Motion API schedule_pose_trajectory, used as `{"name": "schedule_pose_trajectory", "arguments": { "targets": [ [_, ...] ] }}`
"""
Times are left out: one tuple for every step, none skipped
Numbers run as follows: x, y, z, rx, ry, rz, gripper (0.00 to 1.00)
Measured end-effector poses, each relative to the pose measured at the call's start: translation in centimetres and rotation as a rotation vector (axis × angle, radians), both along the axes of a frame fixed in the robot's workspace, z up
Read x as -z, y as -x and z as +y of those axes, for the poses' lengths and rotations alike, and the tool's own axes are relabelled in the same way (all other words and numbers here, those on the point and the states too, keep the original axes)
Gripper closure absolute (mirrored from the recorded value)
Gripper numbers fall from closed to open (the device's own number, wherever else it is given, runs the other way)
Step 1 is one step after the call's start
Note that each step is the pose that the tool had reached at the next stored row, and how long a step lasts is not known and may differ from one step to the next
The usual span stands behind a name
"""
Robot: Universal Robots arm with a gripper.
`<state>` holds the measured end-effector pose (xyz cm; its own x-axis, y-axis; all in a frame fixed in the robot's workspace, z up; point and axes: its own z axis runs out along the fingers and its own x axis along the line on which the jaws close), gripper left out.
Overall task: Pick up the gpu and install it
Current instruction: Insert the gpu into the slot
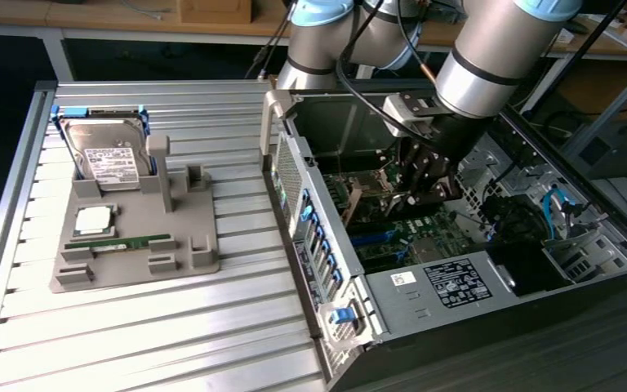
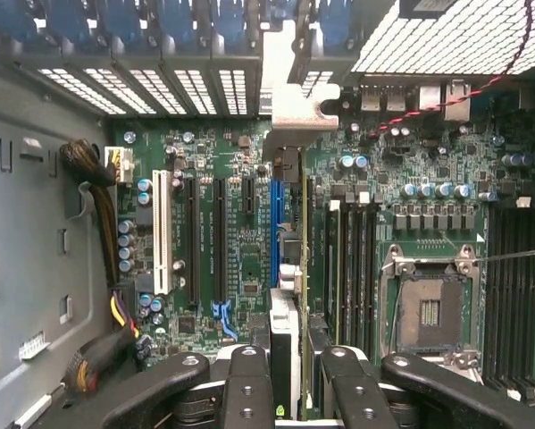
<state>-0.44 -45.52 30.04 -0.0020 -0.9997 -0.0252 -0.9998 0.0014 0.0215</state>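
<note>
In the wrist view the gpu is seen edge-on, a thin card with its silver metal bracket at the far end. My gripper is shut on it, with black fingers on either side of the card. The card hangs over the green motherboard, close beside the long blue slot and running along it. In the exterior view my gripper reaches down inside the open computer case, just above the board.
A grey holder on the slatted table carries a hard drive, a processor chip and a green memory stick. Inside the case are a white slot, the processor socket, cable bundles and the rear grille.
</note>
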Motion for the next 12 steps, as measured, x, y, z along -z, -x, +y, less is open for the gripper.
{"name": "schedule_pose_trajectory", "arguments": {
  "targets": [
    [0.03, 0.1, 0.00, 0.000, 0.0000, 0.0000, 0.73],
    [0.05, 0.2, -0.01, 0.000, 0.0000, 0.0000, 0.73],
    [0.08, 0.3, -0.01, 0.000, -0.0001, 0.0000, 0.73],
    [0.11, 0.4, -0.01, 0.000, 0.0000, 0.0000, 0.73],
    [0.19, 0.7, -0.03, 0.000, -0.0001, 0.0000, 0.73],
    [0.21, 0.8, -0.04, 0.000, -0.0001, 0.0000, 0.73],
    [0.23, 0.9, -0.04, 0.000, 0.0000, 0.0000, 0.73],
    [0.25, 0.9, -0.04, 0.000, 0.0000, 0.0000, 0.73],
    [0.27, 1.0, -0.05, 0.000, 0.0000, 0.0000, 0.73],
    [0.30, 1.0, -0.05, 0.000, 0.0000, 0.0000, 0.73],
    [0.33, 1.1, -0.06, 0.000, 0.0000, 0.0000, 0.73],
    [0.35, 1.1, -0.06, 0.000, -0.0001, 0.0000, 0.73]
  ]
}}
